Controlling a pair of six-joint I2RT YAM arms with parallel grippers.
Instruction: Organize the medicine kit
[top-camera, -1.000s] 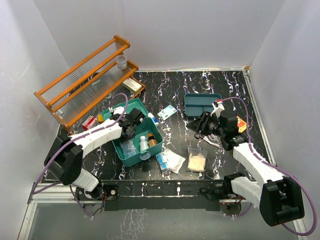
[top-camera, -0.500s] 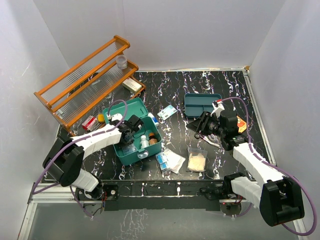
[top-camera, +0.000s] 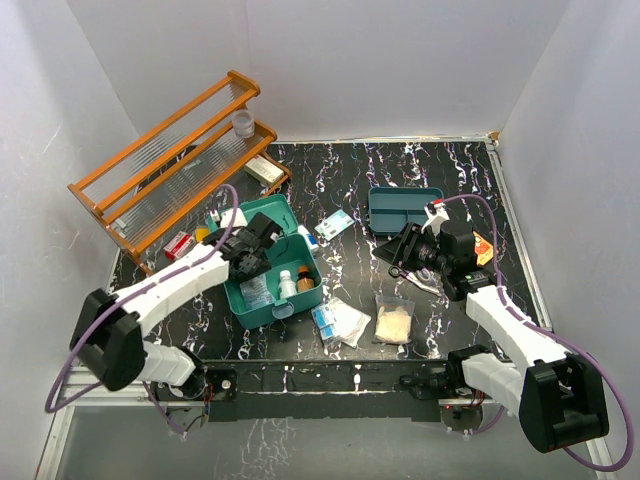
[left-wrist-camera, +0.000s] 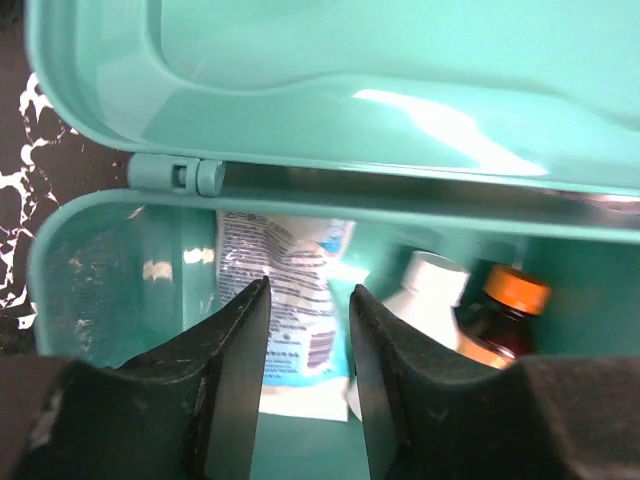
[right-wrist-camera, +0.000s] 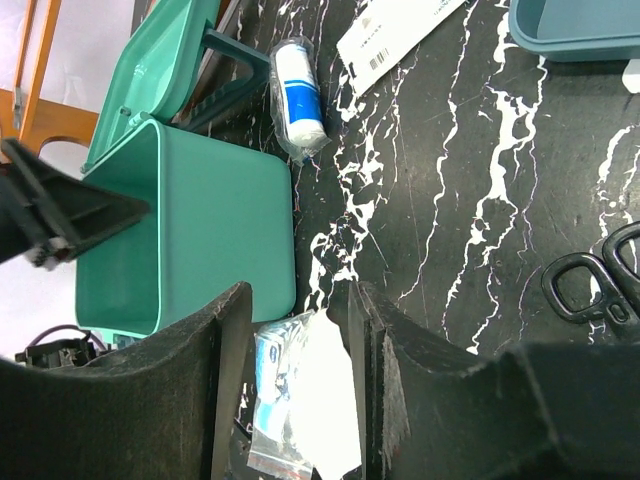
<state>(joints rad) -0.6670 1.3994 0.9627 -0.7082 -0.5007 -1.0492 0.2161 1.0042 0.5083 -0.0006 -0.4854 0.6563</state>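
The medicine kit (top-camera: 272, 285) is a teal box standing open at the table's left-centre, its lid (left-wrist-camera: 400, 80) tipped back. Inside lie a printed packet (left-wrist-camera: 290, 290), a white-capped bottle (left-wrist-camera: 432, 292) and an amber bottle with an orange cap (left-wrist-camera: 508, 305). My left gripper (top-camera: 249, 256) hovers over the box's back-left corner. Its fingers (left-wrist-camera: 308, 300) are open, with nothing between them and the packet lying below. My right gripper (top-camera: 402, 250) hangs over the table's right-centre, open (right-wrist-camera: 298, 300) and empty, behind a clear zip bag (right-wrist-camera: 300, 400).
An orange wooden rack (top-camera: 170, 160) stands at the back left. A shallow teal tray (top-camera: 405, 208) sits at the back right. Scissors (right-wrist-camera: 600, 285), a gauze roll (right-wrist-camera: 298, 100), a white card (right-wrist-camera: 400, 30) and zip bags (top-camera: 395, 320) lie around the box.
The left jaws have spread wider and the left arm has risen a little over the box. The right arm has not moved.
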